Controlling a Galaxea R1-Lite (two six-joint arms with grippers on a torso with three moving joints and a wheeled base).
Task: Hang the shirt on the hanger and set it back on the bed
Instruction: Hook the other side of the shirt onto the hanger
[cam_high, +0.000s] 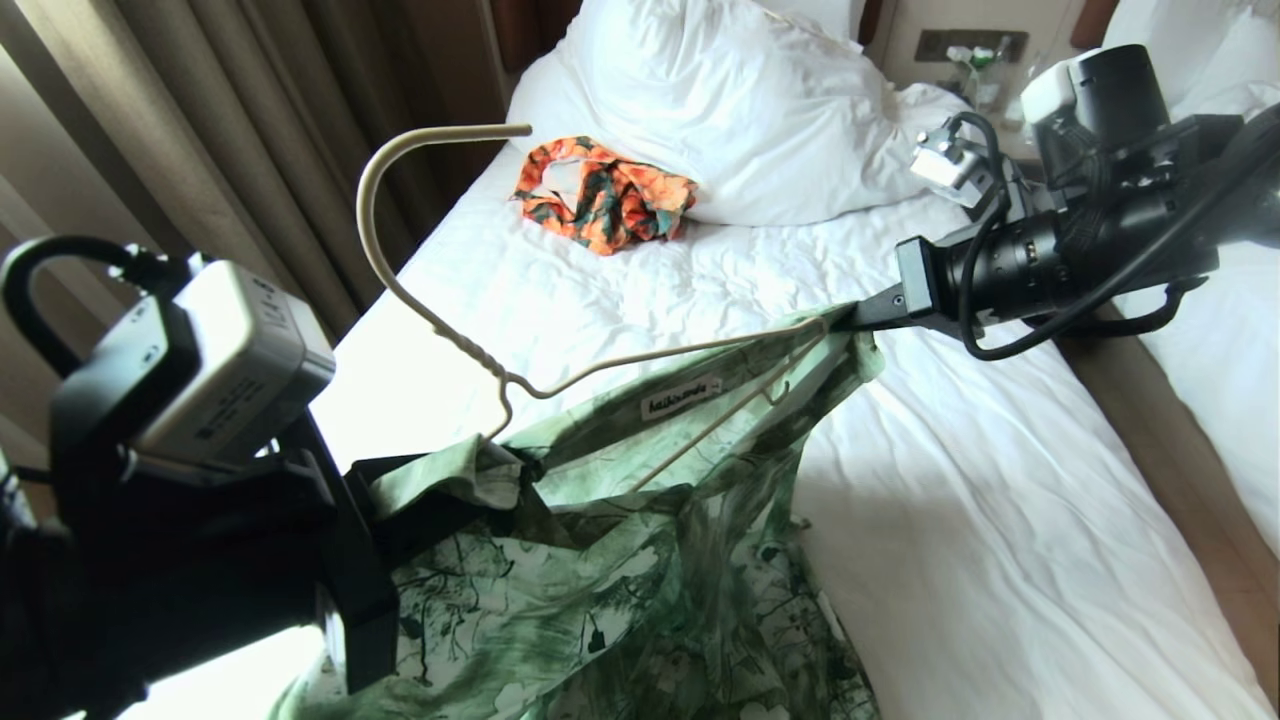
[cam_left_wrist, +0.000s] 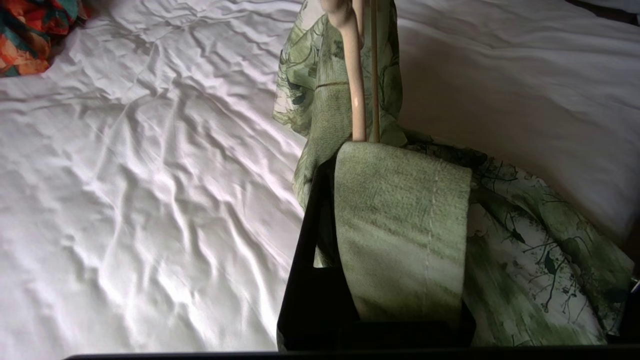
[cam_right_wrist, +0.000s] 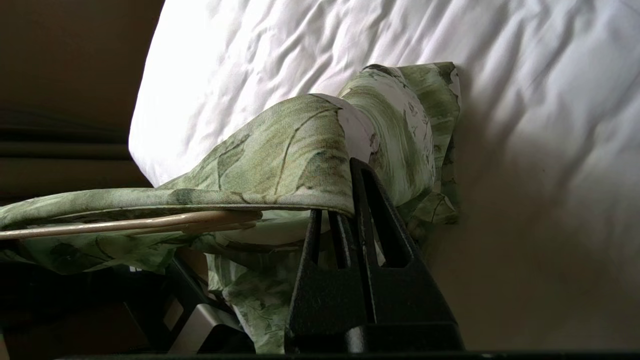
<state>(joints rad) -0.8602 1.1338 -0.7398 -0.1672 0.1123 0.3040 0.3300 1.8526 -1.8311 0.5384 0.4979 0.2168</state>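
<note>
Both arms held the green shirt (cam_high: 640, 540) up over the bed (cam_high: 1000, 520), stretched between them with the hanger (cam_high: 440, 290) partly inside it. The left end effector (cam_high: 440, 490), low on the left of the head view, was clenched on a fold of the shirt's fabric beside the hanger's twisted neck. The right end effector (cam_high: 860, 318) was clamped on the shirt's other shoulder, where the hanger's end sat under the cloth. The hook curved upward, free of the fabric. An orange patterned garment (cam_high: 605, 195) lay crumpled near the white pillow (cam_high: 740, 100).
</note>
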